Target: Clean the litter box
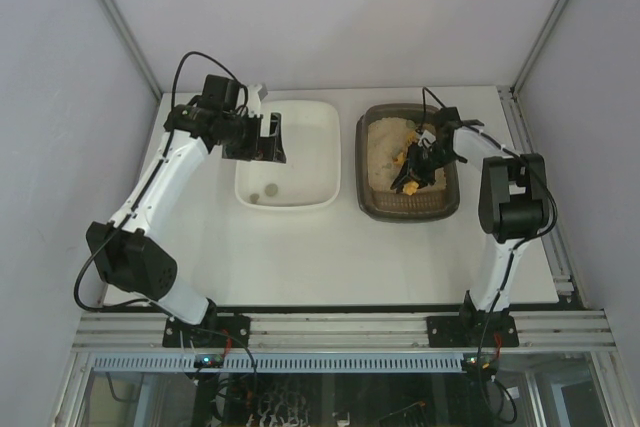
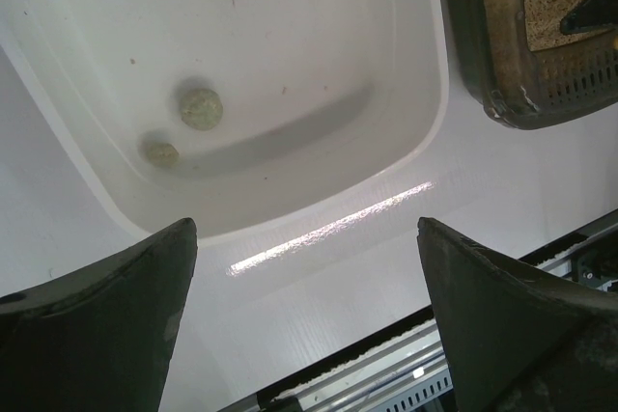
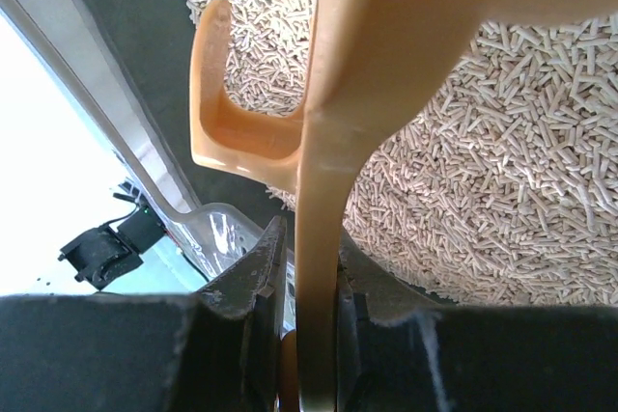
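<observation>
The dark brown litter box (image 1: 375,205) with beige pellet litter (image 3: 502,190) sits right of centre. My right gripper (image 1: 428,152) is over it, shut on the handle of the yellow scoop (image 3: 323,190), whose head (image 1: 408,179) is down in the litter. The box's corner also shows in the left wrist view (image 2: 502,94). The white tub (image 1: 320,117) stands left of the box and holds two greyish clumps (image 2: 201,108). My left gripper (image 1: 270,137) is open and empty above the tub's left rim.
The table's front edge and aluminium rail (image 1: 340,327) lie near the arm bases. Grey enclosure walls and frame posts (image 1: 120,17) surround the table. A cable (image 1: 440,107) loops over the litter box's far side.
</observation>
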